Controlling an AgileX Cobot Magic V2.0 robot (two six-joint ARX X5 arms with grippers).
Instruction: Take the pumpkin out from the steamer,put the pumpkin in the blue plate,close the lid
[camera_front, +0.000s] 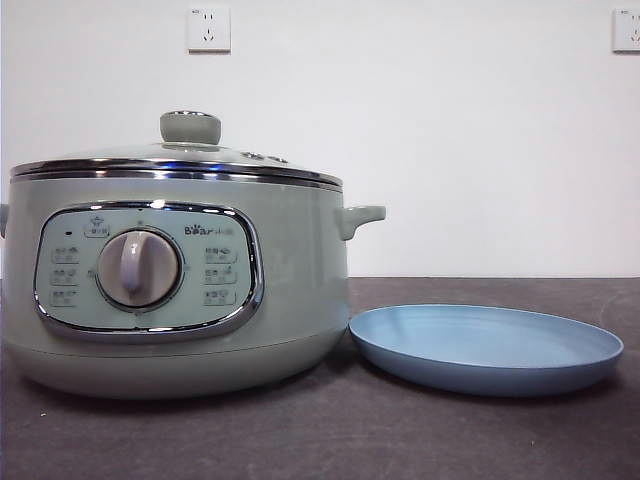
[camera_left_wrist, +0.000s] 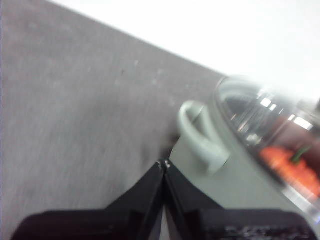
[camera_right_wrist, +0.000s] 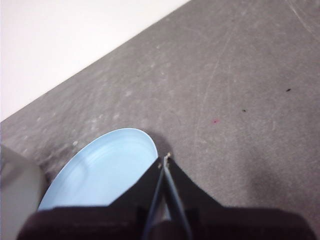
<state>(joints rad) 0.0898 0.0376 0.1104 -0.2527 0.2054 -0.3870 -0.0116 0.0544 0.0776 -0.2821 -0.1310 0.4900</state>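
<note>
The pale green steamer (camera_front: 180, 290) stands at the left of the front view with its glass lid (camera_front: 175, 160) on it. The left wrist view shows the steamer's side handle (camera_left_wrist: 200, 137) and, through the lid (camera_left_wrist: 260, 120), the orange pumpkin (camera_left_wrist: 292, 167) with its green stem inside. The empty blue plate (camera_front: 485, 345) lies to the right of the steamer; it also shows in the right wrist view (camera_right_wrist: 100, 172). My left gripper (camera_left_wrist: 164, 164) is shut and empty beside the steamer's handle. My right gripper (camera_right_wrist: 166, 159) is shut and empty above the plate's edge.
The dark grey table (camera_front: 480, 440) runs to a white wall with two sockets (camera_front: 208, 28). No arm shows in the front view.
</note>
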